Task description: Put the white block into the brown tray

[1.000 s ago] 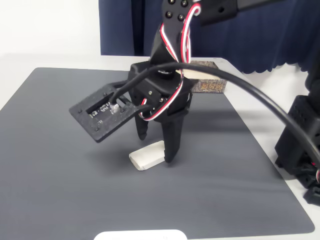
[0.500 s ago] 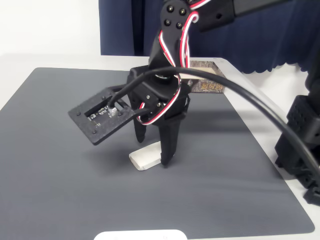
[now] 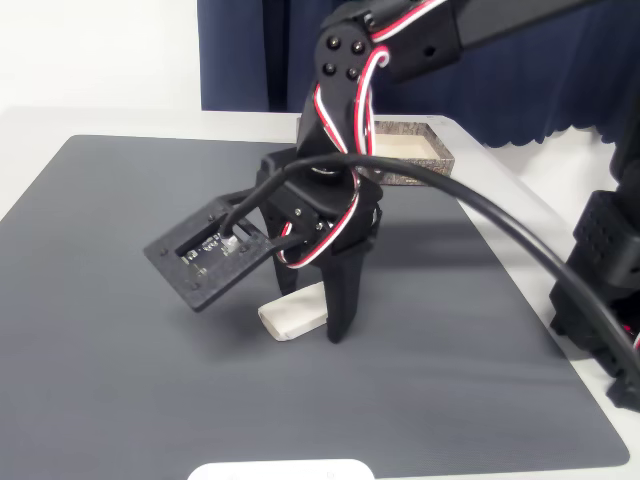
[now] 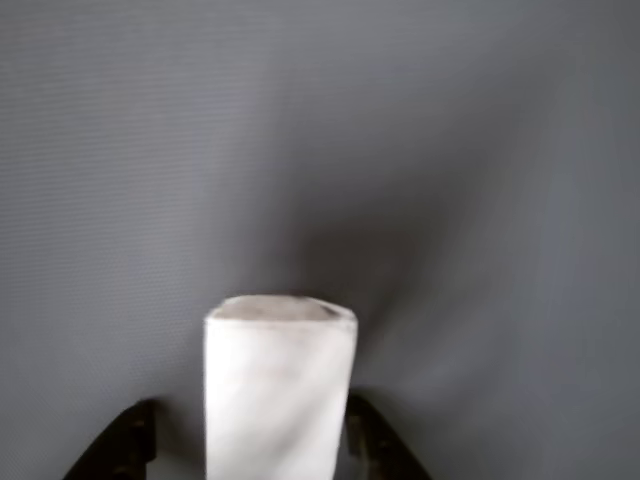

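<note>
The small flat white rectangular block [image 3: 293,313] is straddled, ungripped, by the open black end effector [image 3: 312,312] on the grey surface [image 3: 110,370].

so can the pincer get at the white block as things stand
Probably yes. The pincer is already down at the white block on the grey mat, one finger on each side, jaws open. Nothing else lies between them.

In the fixed view the white block [image 3: 293,315] lies on the mat [image 3: 120,380], near its middle, between the fingers of the gripper [image 3: 312,305]. The brown tray [image 3: 415,152] stands behind them at the mat's far edge, well apart from the block.
</note>
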